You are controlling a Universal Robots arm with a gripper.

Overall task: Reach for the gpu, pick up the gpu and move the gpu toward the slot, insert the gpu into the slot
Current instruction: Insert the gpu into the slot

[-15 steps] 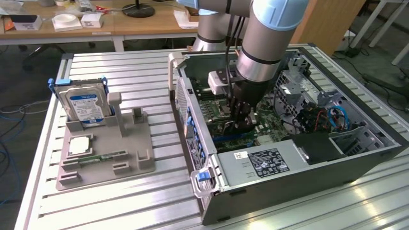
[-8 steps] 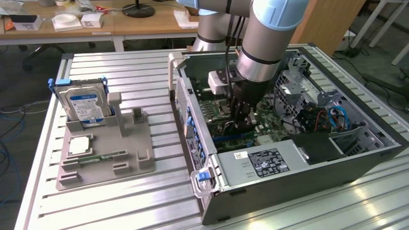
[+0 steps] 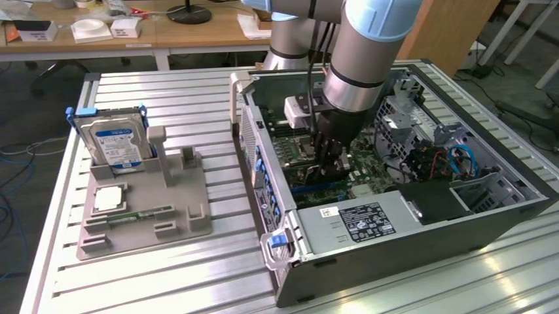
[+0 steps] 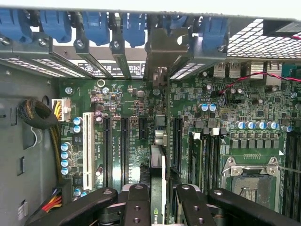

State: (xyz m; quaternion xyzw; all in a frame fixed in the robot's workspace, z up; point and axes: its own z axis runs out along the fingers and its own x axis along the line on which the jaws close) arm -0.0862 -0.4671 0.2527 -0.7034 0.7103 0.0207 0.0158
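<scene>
– Two fingers (image 4: 136, 207) of the gripper (image 4: 161, 194): loose or clenched?
– Clenched on the gpu (image 4: 158, 181), one at each face. The card stands on edge between them, and its silver bracket (image 4: 159, 63) meets the case wall.
– And where is that in the exterior view?
– Inside the open computer case (image 3: 410, 229), over the motherboard (image 3: 292, 147). The arm (image 3: 367, 59) comes straight down, and a bit of the blue slot (image 3: 307, 190) shows at seven o'clock of the fingertips.
– Is the card seated?
– That cannot be told. The hard drive (image 3: 118, 144) stands in a grey holder (image 3: 148, 216) at nine o'clock of the case, well apart
</scene>
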